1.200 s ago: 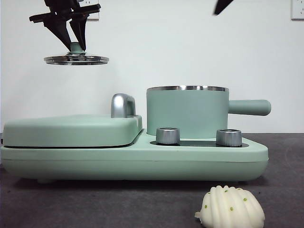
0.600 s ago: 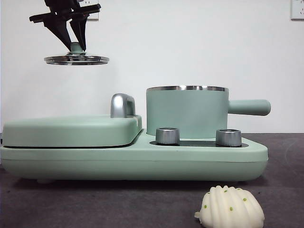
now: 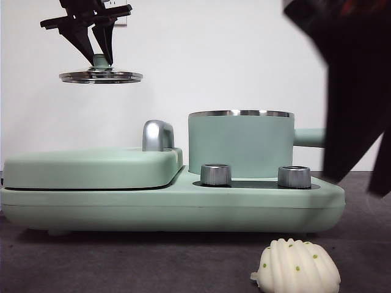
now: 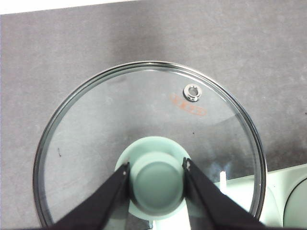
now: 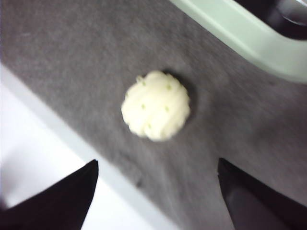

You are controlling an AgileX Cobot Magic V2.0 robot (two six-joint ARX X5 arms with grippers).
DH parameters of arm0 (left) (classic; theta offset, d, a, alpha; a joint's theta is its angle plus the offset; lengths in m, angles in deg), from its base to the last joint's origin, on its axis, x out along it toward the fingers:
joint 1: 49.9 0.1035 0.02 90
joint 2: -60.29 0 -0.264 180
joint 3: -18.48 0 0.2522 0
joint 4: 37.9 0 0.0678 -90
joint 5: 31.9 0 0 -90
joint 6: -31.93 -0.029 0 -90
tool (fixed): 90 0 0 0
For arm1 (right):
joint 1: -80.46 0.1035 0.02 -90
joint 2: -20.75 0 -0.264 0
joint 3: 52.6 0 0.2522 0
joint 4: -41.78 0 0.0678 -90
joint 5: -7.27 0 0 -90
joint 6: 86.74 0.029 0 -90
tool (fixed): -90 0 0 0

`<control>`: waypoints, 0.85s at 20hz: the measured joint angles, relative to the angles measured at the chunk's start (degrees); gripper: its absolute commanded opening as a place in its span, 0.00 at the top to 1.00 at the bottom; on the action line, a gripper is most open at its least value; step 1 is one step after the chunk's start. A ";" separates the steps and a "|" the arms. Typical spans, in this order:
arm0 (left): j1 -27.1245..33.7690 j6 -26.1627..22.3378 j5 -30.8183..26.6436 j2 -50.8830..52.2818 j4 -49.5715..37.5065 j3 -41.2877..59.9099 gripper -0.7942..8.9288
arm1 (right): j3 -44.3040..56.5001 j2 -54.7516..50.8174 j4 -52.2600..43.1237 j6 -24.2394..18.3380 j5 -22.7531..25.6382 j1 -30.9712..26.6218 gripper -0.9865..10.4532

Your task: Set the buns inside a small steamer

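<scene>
Right wrist view, ribbed bun (image 5: 156, 105) on table, between spread right hand (image 5: 158, 191) jaws (untouched).

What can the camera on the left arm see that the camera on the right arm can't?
Only the left wrist view shows the glass lid, with the left claw shut on its green knob and a small steam vent near its rim. Only the right wrist view shows the ribbed bun lying on the table, with the right claw open above it. Both show the grey table and an edge of the mint-green cooker.
</scene>
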 measured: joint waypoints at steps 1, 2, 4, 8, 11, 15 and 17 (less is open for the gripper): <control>-0.04 0.00 0.00 0.00 0.00 0.00 0.89 | 0.92 1.25 -2.54 0.31 0.00 0.83 0.57; -0.04 0.02 0.00 0.00 0.02 0.00 0.89 | 1.11 2.16 -3.43 0.35 0.00 1.31 0.57; -0.04 0.00 0.00 0.00 0.02 0.00 0.89 | 1.11 4.66 -6.21 0.42 0.04 2.03 0.56; -0.04 0.00 0.00 0.00 0.02 0.00 0.89 | 1.11 10.21 -9.29 0.70 1.53 2.12 0.52; -0.04 0.00 0.00 0.00 0.00 0.00 0.89 | 1.11 14.01 -10.60 0.70 1.46 2.14 0.52; -0.04 0.02 0.00 0.00 0.00 0.00 0.89 | 1.11 16.74 -12.52 0.70 1.46 2.14 0.56; -0.04 0.02 0.00 0.00 0.00 0.00 0.89 | 1.11 16.85 -13.57 0.70 1.46 2.14 0.64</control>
